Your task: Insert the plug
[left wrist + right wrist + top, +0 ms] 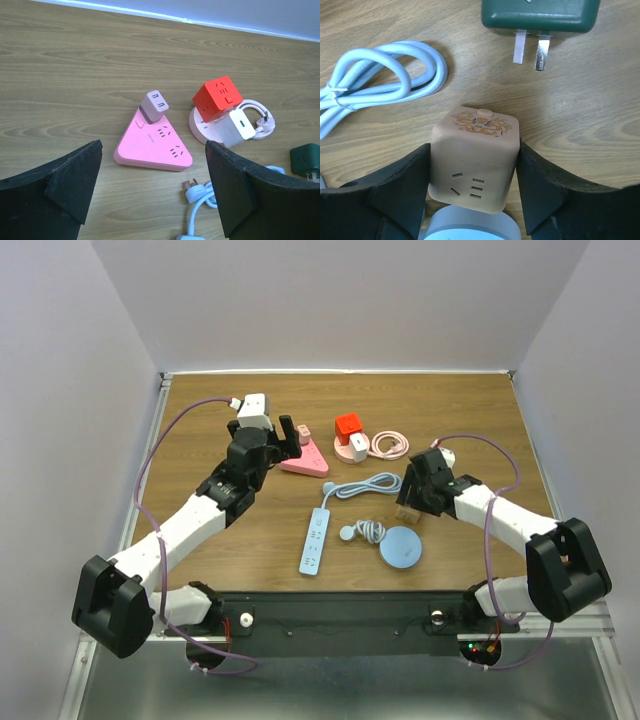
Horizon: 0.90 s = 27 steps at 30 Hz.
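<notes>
My left gripper (285, 438) is open and empty, hovering over a pink triangular power strip (152, 142) that has a mauve adapter (154, 106) plugged into its far corner. A light blue plug (195, 192) lies on the table just in front of the strip, between my left fingers (65, 180). My right gripper (472, 170) is shut on a tan cube socket (475, 160), also visible in the top view (407, 510). A dark green adapter (540, 15) lies just beyond the cube, with its two prongs (530, 47) pointing at the cube.
A red cube socket (217, 97) and a white adapter (239, 125) sit on a pink round base with a coiled cable (390, 445). A light blue power strip (316, 540), its coiled cable (385, 75) and a blue round disc (402, 546) lie mid-table.
</notes>
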### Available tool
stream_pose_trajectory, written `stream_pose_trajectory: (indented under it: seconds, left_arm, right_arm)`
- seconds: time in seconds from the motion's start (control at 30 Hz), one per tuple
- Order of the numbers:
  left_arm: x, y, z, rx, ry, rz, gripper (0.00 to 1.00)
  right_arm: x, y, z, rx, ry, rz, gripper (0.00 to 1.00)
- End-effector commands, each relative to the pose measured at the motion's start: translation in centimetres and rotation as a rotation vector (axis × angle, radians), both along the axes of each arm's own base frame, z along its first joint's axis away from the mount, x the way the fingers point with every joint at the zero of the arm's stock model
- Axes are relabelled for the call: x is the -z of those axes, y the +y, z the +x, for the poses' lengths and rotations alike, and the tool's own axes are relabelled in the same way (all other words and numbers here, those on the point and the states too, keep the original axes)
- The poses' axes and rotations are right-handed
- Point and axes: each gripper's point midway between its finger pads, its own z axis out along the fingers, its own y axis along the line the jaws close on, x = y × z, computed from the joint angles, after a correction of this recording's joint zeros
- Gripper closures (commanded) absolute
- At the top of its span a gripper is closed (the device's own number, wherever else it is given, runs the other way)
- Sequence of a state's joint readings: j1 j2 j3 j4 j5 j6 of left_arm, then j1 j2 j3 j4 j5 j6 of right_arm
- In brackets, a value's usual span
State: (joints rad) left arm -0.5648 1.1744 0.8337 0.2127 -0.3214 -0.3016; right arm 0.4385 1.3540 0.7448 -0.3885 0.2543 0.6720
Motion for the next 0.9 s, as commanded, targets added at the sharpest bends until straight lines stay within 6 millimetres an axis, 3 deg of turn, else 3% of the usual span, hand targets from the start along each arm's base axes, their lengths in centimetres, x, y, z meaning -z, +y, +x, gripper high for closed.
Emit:
stream_pose_trajectory:
  seconds: [0.0, 0.2, 0.33, 0.53, 0.73, 0.87]
  left_arm:
    - [-3.2, -0.9, -0.5, 0.041, -0.076, -0.049, 0.05]
    - [-4.4, -4.4, -2.1, 0.244, -0.133, -0.098, 0.05]
    - [-5.2, -7.5, -3.8, 0.443, -0.159, -0.15, 0.05]
    - [-5.0, -10.1, -5.7, 0.605, -0.16, -0.184, 0.05]
    - [-6.0, -12.7, -8.3, 0.801, -0.195, -0.267, 0.03]
    - [-5.5, -14.1, -8.5, 0.846, -0.153, -0.334, 0.02]
  right_arm:
    - [-4.2, 2.3, 2.5, -0.031, -0.103, 0.081, 1.0]
    - [-11.0, 5.2, 5.5, -0.132, -0.289, 0.201, 1.0]
    - [-13.4, 6.9, 6.4, -0.194, -0.356, 0.268, 1.0]
    - [-16.8, 10.2, 6.5, -0.303, -0.451, 0.445, 1.0]
    - [-20.4, 11.3, 6.1, -0.319, -0.576, 0.585, 1.0]
    - [-22.6, 11.7, 5.6, -0.332, -0.635, 0.654, 1.0]
